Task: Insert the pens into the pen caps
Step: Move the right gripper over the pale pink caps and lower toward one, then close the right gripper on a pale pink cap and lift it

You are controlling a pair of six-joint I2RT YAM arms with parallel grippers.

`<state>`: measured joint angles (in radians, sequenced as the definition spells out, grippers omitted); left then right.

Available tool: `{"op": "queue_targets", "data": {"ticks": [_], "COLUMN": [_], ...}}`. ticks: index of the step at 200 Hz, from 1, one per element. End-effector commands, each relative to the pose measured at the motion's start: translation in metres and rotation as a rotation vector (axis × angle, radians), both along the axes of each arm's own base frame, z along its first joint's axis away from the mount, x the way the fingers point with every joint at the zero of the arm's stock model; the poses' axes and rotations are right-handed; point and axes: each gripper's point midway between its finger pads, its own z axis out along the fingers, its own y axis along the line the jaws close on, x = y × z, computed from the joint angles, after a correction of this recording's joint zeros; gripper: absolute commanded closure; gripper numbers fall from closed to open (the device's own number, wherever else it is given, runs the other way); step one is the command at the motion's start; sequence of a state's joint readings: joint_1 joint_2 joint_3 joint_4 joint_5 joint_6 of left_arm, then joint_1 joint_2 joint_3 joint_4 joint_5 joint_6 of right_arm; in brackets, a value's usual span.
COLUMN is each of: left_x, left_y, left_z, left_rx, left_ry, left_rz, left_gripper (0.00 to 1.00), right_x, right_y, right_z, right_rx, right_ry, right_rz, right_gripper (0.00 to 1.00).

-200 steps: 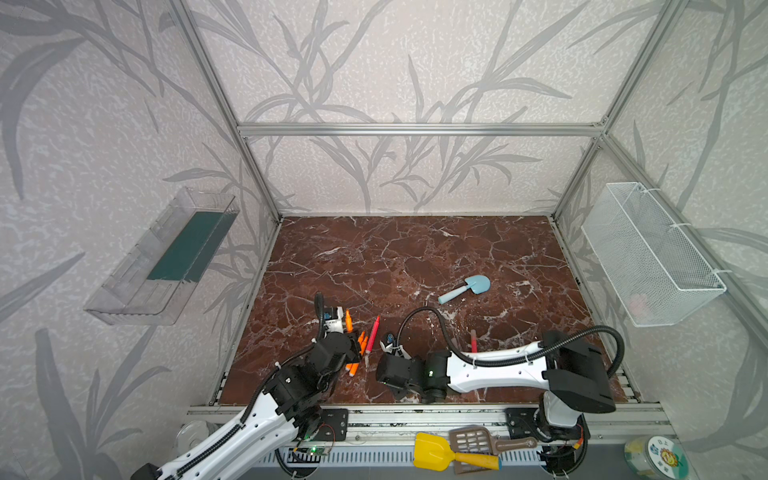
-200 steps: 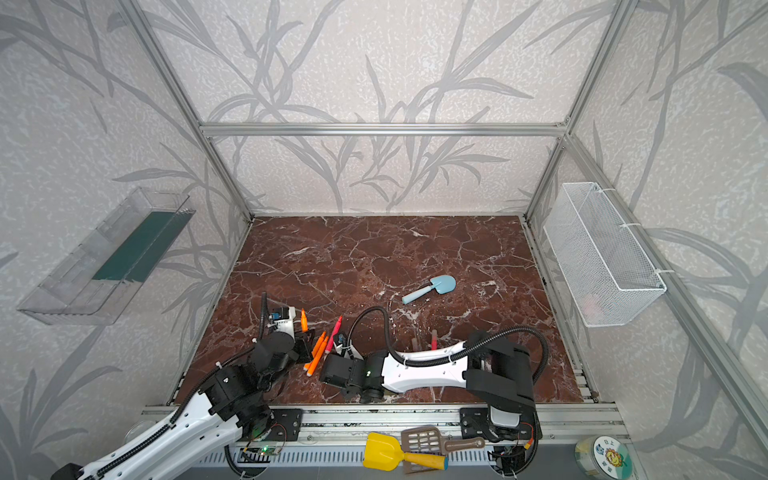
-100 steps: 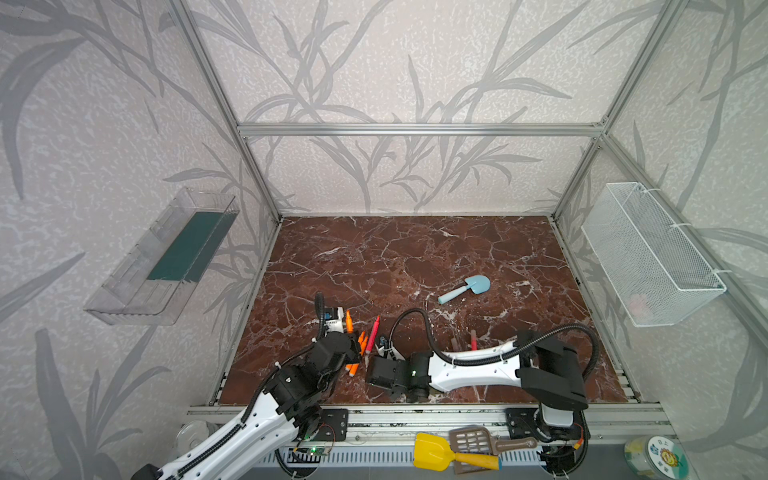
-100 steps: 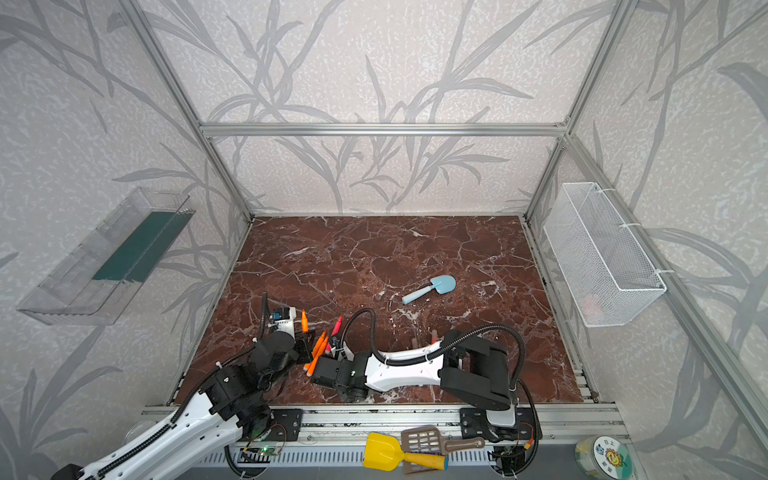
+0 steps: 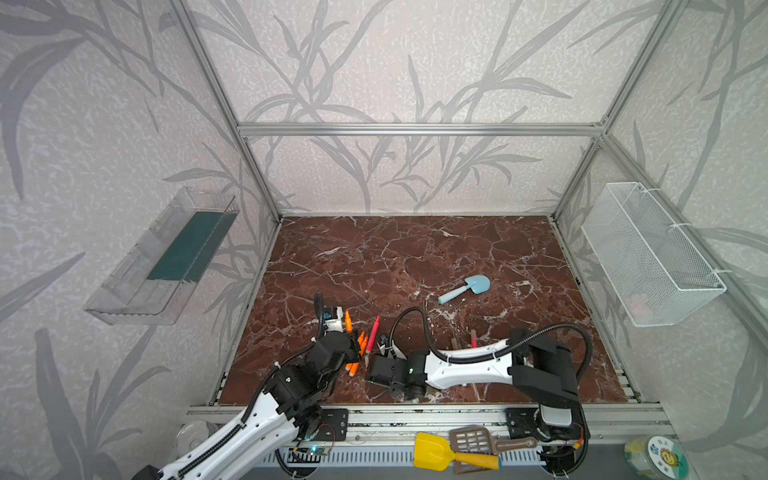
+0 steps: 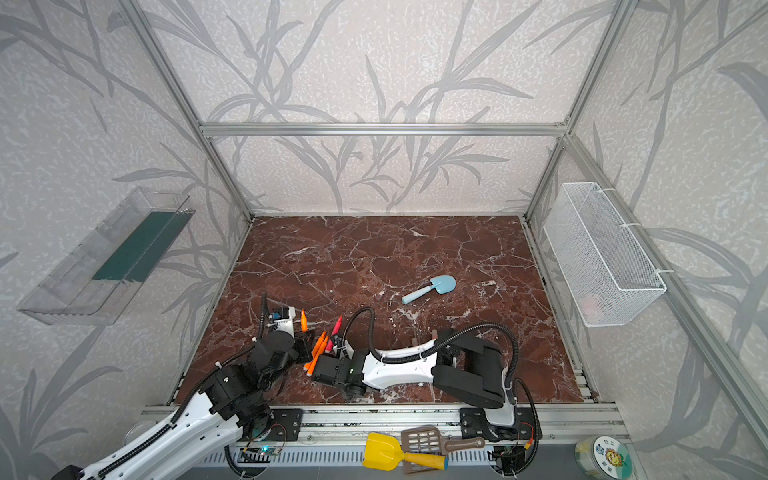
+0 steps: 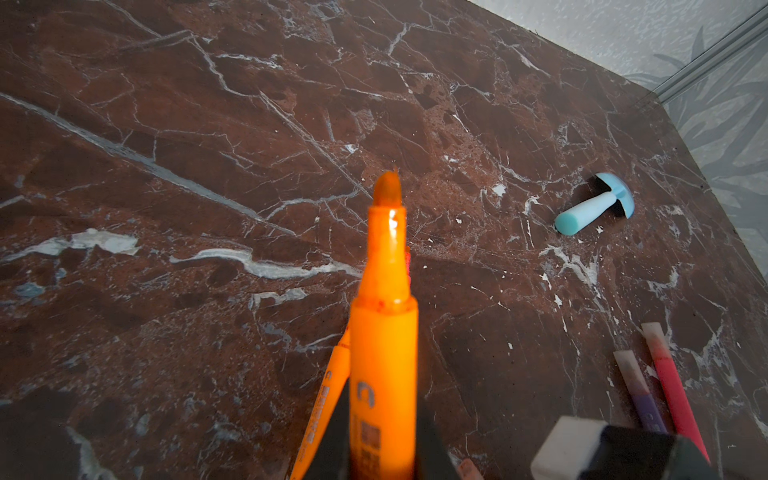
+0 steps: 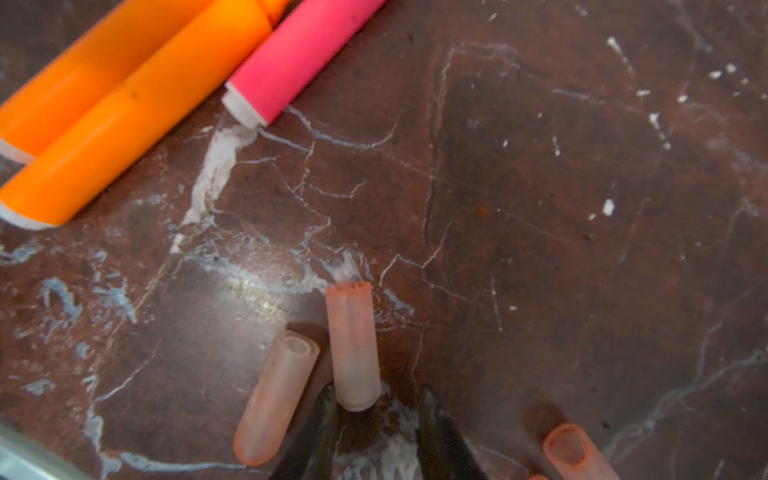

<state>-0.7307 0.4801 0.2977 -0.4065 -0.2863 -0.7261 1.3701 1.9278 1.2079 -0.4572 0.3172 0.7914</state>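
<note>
- Gripping a glossy orange pen [image 7: 384,353] by its barrel, the left gripper [image 7: 382,455] has its jaws clamped tight on it, with the felt tip pointing away from the wrist.
- The right gripper [image 8: 374,432] is part-open around the closed end of a frosted pinkish pen cap [image 8: 353,345] lying on the table [image 5: 415,257]. One finger is right beside it with a gap at the other, so it is not pinched.
- A second cap [image 8: 276,395], a translucent tube, lies just beside it, and a third cap [image 8: 575,453] lies near.
- Two orange pens [image 8: 137,112] and a pink pen [image 8: 299,50] lie side by side, smooth plastic with white ends.
- The table is polished red-brown marble with white veins.
- A light-blue toy shovel [image 5: 467,288] lies well apart.
- The clear plastic wall bin [image 5: 124,299] holds a dark green sheet [image 5: 189,245].
- The white wire-mesh basket [image 5: 648,249] holds something pinkish, too blurred to tell.
</note>
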Motion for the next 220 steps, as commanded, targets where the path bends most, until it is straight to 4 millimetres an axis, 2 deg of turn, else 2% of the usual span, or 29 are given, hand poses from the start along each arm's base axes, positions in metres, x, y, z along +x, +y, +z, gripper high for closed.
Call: {"op": "queue_targets", "data": {"ticks": [1, 90, 175, 220], "left_x": [-0.001, 0.000, 0.001, 0.003], "left_y": [0.005, 0.005, 0.006, 0.007], "left_z": [-0.003, -0.002, 0.000, 0.003], "left_rx": [0.013, 0.012, 0.019, 0.032], "left_ry": [0.009, 0.007, 0.000, -0.004], "left_rz": [0.017, 0.020, 0.020, 0.024], "left_gripper": [1.00, 1.00, 1.00, 1.00], "right_x": [0.014, 0.058, 0.097, 0.103], "right_y": [-0.016, -0.025, -0.017, -0.016], "right_z": [-0.012, -0.020, -0.025, -0.023], "right_rx": [-0.050, -0.069, -0.072, -0.075], "right_ry": [-0.019, -0.052, -0.073, -0.074], "right_rz": [-0.047, -0.120, -0.153, -0.149], "right_gripper": [0.67, 0.68, 0.68, 0.70]}}
